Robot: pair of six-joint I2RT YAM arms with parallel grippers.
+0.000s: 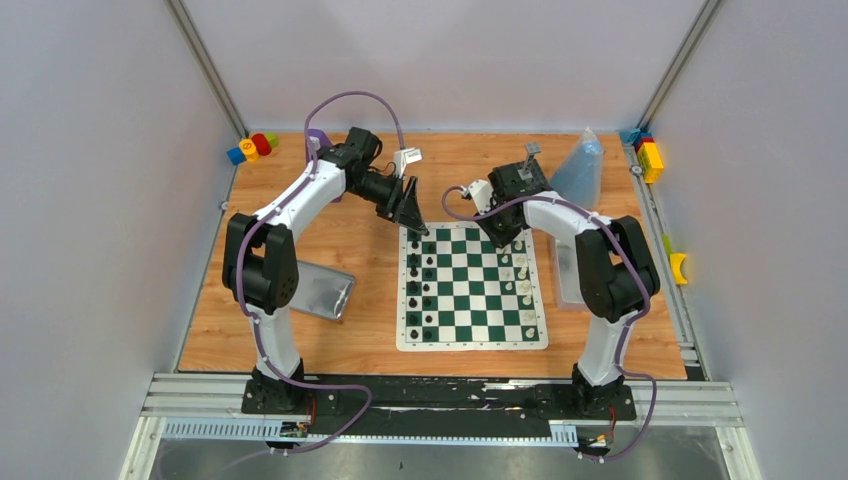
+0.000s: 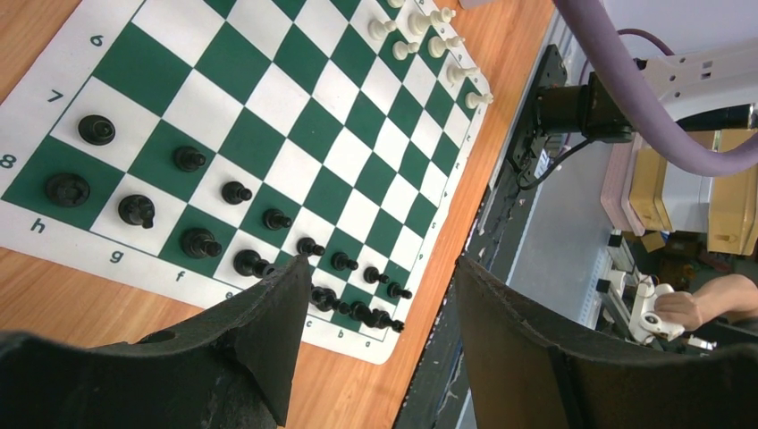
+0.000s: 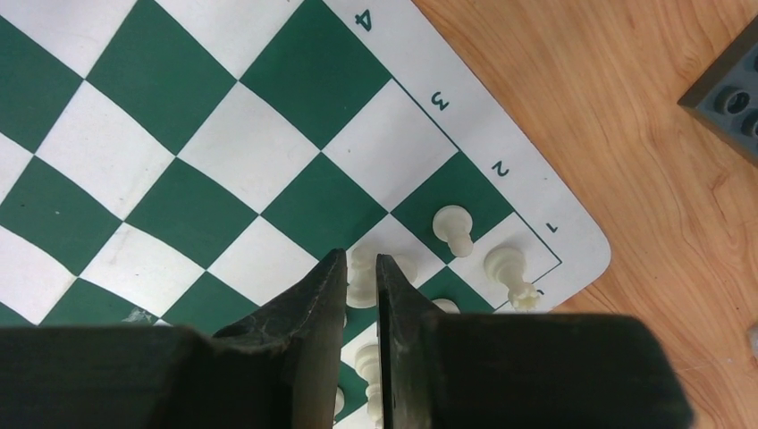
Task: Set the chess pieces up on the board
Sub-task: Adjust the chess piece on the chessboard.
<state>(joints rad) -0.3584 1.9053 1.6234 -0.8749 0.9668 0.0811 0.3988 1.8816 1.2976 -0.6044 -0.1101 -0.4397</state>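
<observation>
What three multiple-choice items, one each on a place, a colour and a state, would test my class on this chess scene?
1. In the top view, the black pieces line which side of the board? A left B right C far
2. The board's dark squares are: A red B green C blue
3. The left gripper is: A shut on a white piece B open, holding nothing C shut on a black piece
Key: 1 A, they stand in its two leftmost columns; 2 B, green alternates with white; 3 B, its jaws stand wide apart, nothing between.
</observation>
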